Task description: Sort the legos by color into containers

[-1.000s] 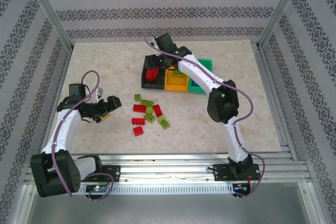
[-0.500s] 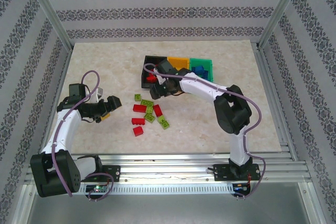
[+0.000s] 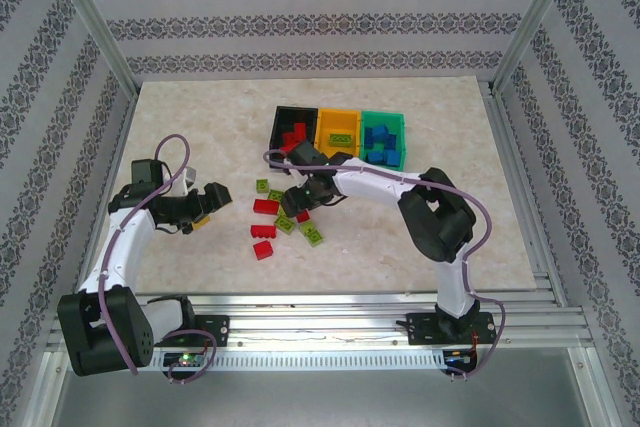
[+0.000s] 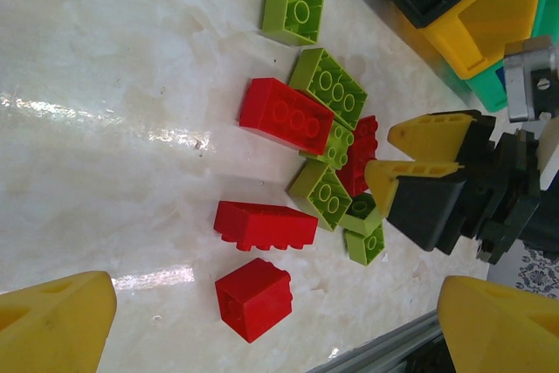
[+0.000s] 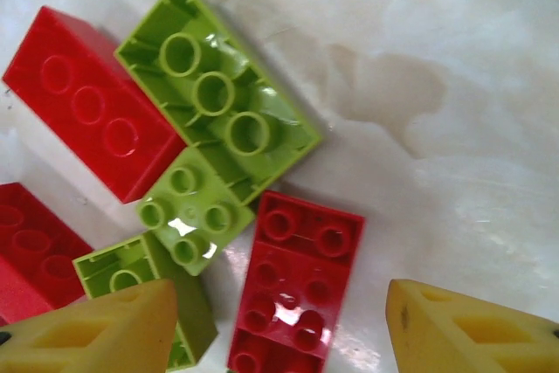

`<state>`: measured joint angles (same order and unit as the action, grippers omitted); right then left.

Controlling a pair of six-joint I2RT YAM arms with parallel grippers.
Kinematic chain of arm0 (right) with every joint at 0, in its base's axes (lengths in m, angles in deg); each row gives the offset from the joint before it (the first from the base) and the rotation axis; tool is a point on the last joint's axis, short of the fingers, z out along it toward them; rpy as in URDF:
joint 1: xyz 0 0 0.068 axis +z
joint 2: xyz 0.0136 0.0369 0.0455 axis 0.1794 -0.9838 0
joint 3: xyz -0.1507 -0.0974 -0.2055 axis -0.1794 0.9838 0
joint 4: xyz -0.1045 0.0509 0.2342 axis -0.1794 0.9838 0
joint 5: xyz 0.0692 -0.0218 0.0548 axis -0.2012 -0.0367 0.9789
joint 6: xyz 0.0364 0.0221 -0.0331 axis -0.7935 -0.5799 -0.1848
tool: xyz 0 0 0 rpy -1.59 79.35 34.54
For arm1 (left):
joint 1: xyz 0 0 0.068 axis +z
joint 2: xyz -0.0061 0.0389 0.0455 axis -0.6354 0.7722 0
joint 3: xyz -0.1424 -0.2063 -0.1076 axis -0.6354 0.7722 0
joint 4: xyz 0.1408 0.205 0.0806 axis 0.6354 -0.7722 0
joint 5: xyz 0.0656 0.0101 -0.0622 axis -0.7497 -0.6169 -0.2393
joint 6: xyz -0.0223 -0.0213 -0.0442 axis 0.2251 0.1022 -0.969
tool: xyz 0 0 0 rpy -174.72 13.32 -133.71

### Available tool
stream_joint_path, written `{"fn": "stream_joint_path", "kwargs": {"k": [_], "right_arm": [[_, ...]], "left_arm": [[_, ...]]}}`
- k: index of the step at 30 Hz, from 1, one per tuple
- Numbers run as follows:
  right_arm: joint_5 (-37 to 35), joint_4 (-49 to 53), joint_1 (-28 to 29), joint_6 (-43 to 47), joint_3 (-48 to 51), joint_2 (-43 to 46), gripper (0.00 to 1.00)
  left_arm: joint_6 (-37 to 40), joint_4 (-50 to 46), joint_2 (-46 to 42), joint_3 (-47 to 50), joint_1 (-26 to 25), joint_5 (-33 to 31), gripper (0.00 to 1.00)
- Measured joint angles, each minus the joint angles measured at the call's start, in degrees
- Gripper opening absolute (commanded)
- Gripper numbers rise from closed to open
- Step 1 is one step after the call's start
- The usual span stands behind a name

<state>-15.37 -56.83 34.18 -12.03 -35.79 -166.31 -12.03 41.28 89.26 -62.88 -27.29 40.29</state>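
Loose red and lime green legos lie in a pile mid-table. The containers stand in a row behind it: a black bin with red bricks, an orange-yellow bin with a green brick, and a teal bin with blue bricks. My right gripper is low over the pile and open. In the right wrist view its yellow fingertips stand either side of a red brick lying studs up, with gaps on both sides. My left gripper hangs open left of the pile, empty, near a small red brick.
A long red brick and a green brick lie at the pile's edges. Green bricks press against the red brick's left side. The table's front rail runs below, and patterned walls close in the sides.
My right arm has swung from above the black bin back toward me and come down over the pile, its jaws narrowing a little. The left arm has not moved.
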Motion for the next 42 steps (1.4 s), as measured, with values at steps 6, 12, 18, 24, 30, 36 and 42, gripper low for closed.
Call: {"fn": "stream_joint_path", "kwargs": {"k": [6, 12, 18, 24, 30, 36, 42], "right_arm": [[-0.59, -0.09, 0.28, -0.26, 0.20, -1.38, 0.62], [-1.77, -0.09, 0.28, -0.48, 1.81, -1.42, 0.58], [-3.30, -0.07, 0.28, -0.76, 2.34, -1.70, 0.43], [-3.85, -0.11, 0.28, -0.87, 2.08, -1.79, 0.36], [-3.93, 0.96, -0.48, -0.66, -1.11, -1.79, 0.36], [-3.43, 1.22, -4.68, 0.50, -9.42, -1.79, 0.36], [-2.34, 1.22, -10.23, 0.44, -20.98, -5.14, 0.37]], "left_arm": [[0.00, 0.00, 0.00, 0.00, 0.00, 0.02, 0.95], [-0.02, 0.00, 0.00, 0.00, 0.00, 0.02, 0.95], [-0.17, 0.00, 0.00, 0.00, 0.00, 0.02, 0.95], [-0.17, 0.00, -0.02, 0.00, 0.00, 0.00, 0.95], [-0.17, 0.02, -0.02, 0.00, 0.00, 0.00, 0.95], [-0.17, 0.02, -0.02, 0.00, 0.00, 0.02, 0.95], [-0.17, 0.02, -0.02, 0.00, 0.00, 0.02, 0.95]]}}
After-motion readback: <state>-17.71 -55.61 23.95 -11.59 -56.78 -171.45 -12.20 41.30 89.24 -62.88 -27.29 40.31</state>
